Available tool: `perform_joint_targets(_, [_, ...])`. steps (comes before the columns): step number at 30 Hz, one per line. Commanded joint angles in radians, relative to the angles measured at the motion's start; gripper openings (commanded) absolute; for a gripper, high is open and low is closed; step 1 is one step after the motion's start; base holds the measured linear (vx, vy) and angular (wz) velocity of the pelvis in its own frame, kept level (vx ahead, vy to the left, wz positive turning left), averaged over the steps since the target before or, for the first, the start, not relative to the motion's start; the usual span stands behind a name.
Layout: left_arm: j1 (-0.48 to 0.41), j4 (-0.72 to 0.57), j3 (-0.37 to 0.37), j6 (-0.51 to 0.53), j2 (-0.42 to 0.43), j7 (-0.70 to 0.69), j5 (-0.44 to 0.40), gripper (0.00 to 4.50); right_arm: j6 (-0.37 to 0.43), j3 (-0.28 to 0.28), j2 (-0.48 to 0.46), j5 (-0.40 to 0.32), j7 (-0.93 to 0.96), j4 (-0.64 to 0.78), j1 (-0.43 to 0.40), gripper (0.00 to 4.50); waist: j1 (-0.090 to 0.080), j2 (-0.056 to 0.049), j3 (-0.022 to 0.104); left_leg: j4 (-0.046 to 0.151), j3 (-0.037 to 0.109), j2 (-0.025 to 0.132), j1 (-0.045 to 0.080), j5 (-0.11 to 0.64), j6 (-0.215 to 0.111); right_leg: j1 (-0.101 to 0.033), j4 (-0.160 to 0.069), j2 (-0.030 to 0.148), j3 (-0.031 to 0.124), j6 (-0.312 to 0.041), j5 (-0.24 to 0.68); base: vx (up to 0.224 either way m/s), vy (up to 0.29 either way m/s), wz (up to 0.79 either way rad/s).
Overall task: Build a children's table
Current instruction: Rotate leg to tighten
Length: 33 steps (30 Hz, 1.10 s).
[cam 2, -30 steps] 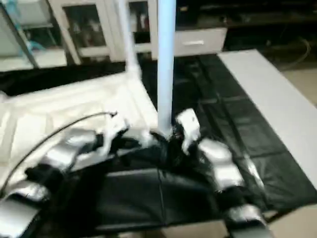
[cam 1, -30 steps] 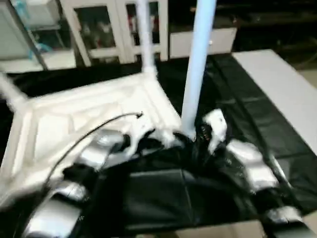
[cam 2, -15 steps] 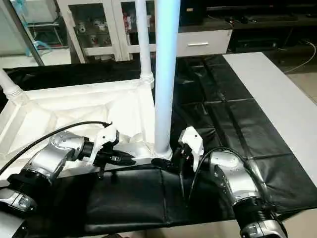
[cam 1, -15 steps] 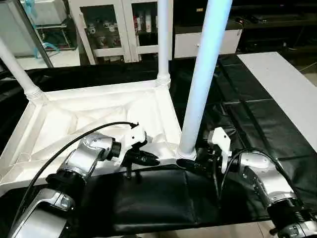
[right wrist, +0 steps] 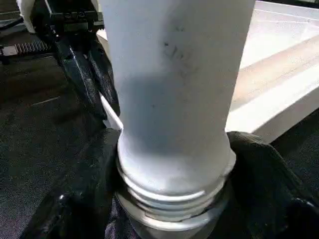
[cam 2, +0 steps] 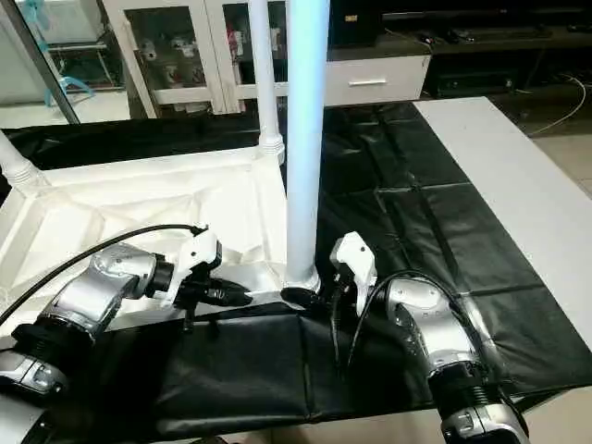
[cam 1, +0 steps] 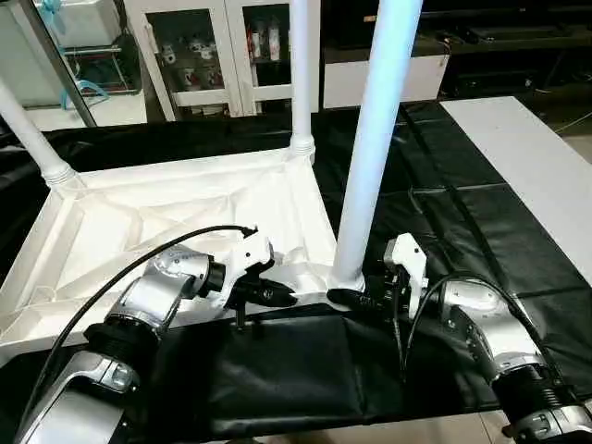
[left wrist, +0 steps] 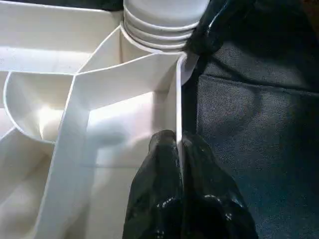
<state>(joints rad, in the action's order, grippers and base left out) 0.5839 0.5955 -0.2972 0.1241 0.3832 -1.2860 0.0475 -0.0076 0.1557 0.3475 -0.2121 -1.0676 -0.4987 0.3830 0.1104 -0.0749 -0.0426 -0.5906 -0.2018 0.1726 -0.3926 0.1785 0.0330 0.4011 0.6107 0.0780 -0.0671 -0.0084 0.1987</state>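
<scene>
White plastic ribbed tabletop [cam 1: 166, 222]: upside down on black-covered work table [cam 1: 481, 222]. Left gripper [left wrist: 179, 149]: fingers pinch its thin near rim. Right gripper [right wrist: 172, 164]: fingers clasp near-corner long white tube leg [cam 1: 370, 148], standing upright at its threaded base.

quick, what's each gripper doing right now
Left gripper: shut on the tabletop rim.
Right gripper: closed around the base of the near leg.

white ribbed tabletop [cam 1: 185, 208], black table cover [cam 1: 444, 203]
</scene>
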Motion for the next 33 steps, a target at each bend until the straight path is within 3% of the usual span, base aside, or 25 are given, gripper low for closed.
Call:
perform_joint_targets(1, [-0.009, -0.028, -0.017, 0.007, -0.001, -0.028, 0.006, 0.00, 0.021, -0.009, -0.014, -0.035, -0.016, 0.018, 0.016, 2.88, -0.001, 0.013, 0.062, 0.067, 0.033, 0.069, 0.023, 0.199, -0.077, -0.042, -0.072, 0.082, 0.048, -0.236, 0.160, 0.000, 0.000, 0.00])
perform_joint_targets(6, [-0.013, -0.021, -0.025, 0.004, -0.010, 0.006, -0.016, 0.00, 0.000, -0.023, -0.051, 0.014, 0.108, -0.048, 0.037, 2.77, -0.002, 0.014, 0.063, 0.066, 0.033, 0.068, 0.022, 0.193, -0.079, -0.042, -0.072, 0.082, 0.048, -0.237, 0.159, 0.000, 0.000, 0.00])
perform_joint_targets(9, [-0.003, 0.017, -0.026, -0.021, -0.043, 0.104, -0.054, 0.00, -0.029, -0.042, -0.095, 0.078, 0.292, -0.151, 0.074, 2.76, -0.018, 0.013, 0.058, 0.072, 0.037, 0.066, 0.023, 0.234, -0.045, -0.038, -0.079, 0.086, 0.048, -0.233, 0.227, 0.000, 0.000, 0.00])
perform_joint_targets(11, [0.006, 0.039, -0.023, -0.026, -0.065, 0.154, -0.067, 0.00, -0.021, -0.058, -0.117, 0.080, 0.350, -0.184, 0.086, 2.75, -0.028, 0.014, 0.053, 0.076, 0.038, 0.063, 0.029, 0.278, -0.024, -0.039, -0.088, 0.086, 0.048, -0.217, 0.300, 0.000, 0.000, 0.00])
perform_joint_targets(12, [0.015, 0.058, -0.023, -0.025, -0.085, 0.191, -0.077, 0.00, -0.018, -0.066, -0.138, 0.078, 0.385, -0.200, 0.092, 2.74, -0.030, 0.017, 0.054, 0.076, 0.039, 0.064, 0.028, 0.282, -0.021, -0.041, -0.090, 0.087, 0.049, -0.211, 0.309, 0.000, 0.000, 0.00])
perform_joint_targets(14, [0.047, 0.117, -0.025, -0.011, -0.150, 0.310, -0.107, 0.00, 0.004, -0.095, -0.207, 0.070, 0.517, -0.254, 0.120, 2.74, -0.035, 0.012, 0.050, 0.081, 0.039, 0.066, 0.038, 0.324, -0.004, -0.031, -0.095, 0.083, 0.052, -0.201, 0.332, 0.000, 0.000, 0.00])
perform_joint_targets(16, [0.070, 0.147, -0.021, 0.013, -0.193, 0.391, -0.120, 0.00, 0.015, -0.112, -0.241, 0.075, 0.612, -0.290, 0.147, 2.74, -0.038, 0.015, 0.051, 0.084, 0.043, 0.063, 0.038, 0.347, 0.014, -0.036, -0.097, 0.085, 0.050, -0.192, 0.357, 0.000, 0.000, 0.00])
perform_joint_targets(21, [0.111, 0.201, -0.003, 0.085, -0.277, 0.560, -0.140, 0.00, 0.026, -0.125, -0.296, 0.105, 0.802, -0.372, 0.205, 2.74, -0.049, 0.013, 0.048, 0.084, 0.043, 0.059, 0.041, 0.378, 0.020, -0.033, -0.103, 0.086, 0.051, -0.191, 0.371, 0.000, 0.000, 0.00])
perform_joint_targets(22, [0.140, 0.250, 0.001, 0.104, -0.333, 0.683, -0.171, 0.00, 0.034, -0.129, -0.351, 0.113, 0.887, -0.444, 0.253, 2.74, -0.051, 0.010, 0.047, 0.084, 0.044, 0.059, 0.045, 0.394, 0.022, -0.030, -0.106, 0.085, 0.050, -0.188, 0.389, 0.000, 0.000, 0.00])
perform_joint_targets(26, [0.148, 0.279, -0.005, 0.083, -0.358, 0.700, -0.185, 0.00, 0.002, -0.107, -0.387, 0.139, 0.875, -0.468, 0.276, 2.74, -0.055, 0.014, 0.045, 0.086, 0.050, 0.057, 0.045, 0.435, 0.018, -0.033, -0.118, 0.089, 0.047, -0.157, 0.460, 0.000, 0.000, 0.00])
perform_joint_targets(28, [0.141, 0.280, -0.005, 0.048, -0.360, 0.680, -0.183, 0.00, -0.040, -0.099, -0.398, 0.151, 0.849, -0.461, 0.277, 2.73, -0.054, 0.018, 0.048, 0.089, 0.049, 0.058, 0.043, 0.414, 0.008, -0.036, -0.117, 0.089, 0.048, -0.155, 0.425, 0.000, 0.000, 0.00])
perform_joint_targets(30, [0.134, 0.269, -0.002, 0.034, -0.355, 0.667, -0.178, 0.00, -0.070, -0.106, -0.399, 0.145, 0.839, -0.450, 0.275, 2.73, -0.053, 0.014, 0.050, 0.092, 0.046, 0.061, 0.039, 0.374, -0.005, -0.039, -0.110, 0.086, 0.048, -0.175, 0.348, 0.000, 0.000, 0.00])
perform_joint_targets(31, [0.128, 0.257, 0.000, 0.016, -0.343, 0.641, -0.171, 0.00, -0.093, -0.115, -0.397, 0.128, 0.814, -0.435, 0.270, 2.73, -0.052, 0.020, 0.051, 0.091, 0.045, 0.062, 0.038, 0.373, -0.009, -0.039, -0.110, 0.087, 0.049, -0.182, 0.336, 0.000, 0.000, 0.00])
perform_joint_targets(32, [0.128, 0.257, 0.000, 0.016, -0.343, 0.641, -0.171, 0.00, -0.093, -0.115, -0.397, 0.128, 0.814, -0.435, 0.270, 2.73, -0.050, 0.018, 0.051, 0.090, 0.044, 0.061, 0.038, 0.369, -0.013, -0.040, -0.109, 0.089, 0.050, -0.185, 0.333, 0.000, 0.000, 0.00])
perform_joint_targets(33, [0.122, 0.243, 0.002, 0.014, -0.332, 0.617, -0.163, 0.00, -0.107, -0.115, -0.391, 0.123, 0.794, -0.420, 0.263, 3.29, -0.051, 0.017, 0.052, 0.090, 0.044, 0.061, 0.034, 0.352, -0.018, -0.043, -0.106, 0.089, 0.049, -0.188, 0.321, 0.000, 0.000, 0.00])
